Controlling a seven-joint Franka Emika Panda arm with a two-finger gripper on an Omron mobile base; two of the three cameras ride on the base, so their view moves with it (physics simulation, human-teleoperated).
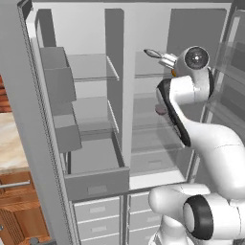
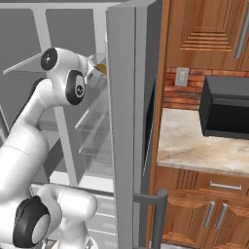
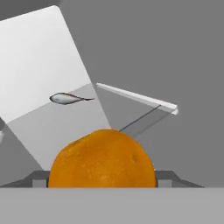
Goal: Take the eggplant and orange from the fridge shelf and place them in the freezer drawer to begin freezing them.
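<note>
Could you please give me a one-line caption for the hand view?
Orange between the gripper fingertips, silvery fish on the shelf beyond.

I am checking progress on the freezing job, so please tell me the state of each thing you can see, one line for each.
orange: between the pincer's fingertips, close to the hand camera, not yet in the drawer.
pincer: partly open around the orange; a firm grip cannot be confirmed.
eggplant: lying on a fridge shelf, untouched.
freezer drawer: pulled out, nothing visible inside.
fish: lying on a shelf, apart from the orange.
fridge door: open.
</note>
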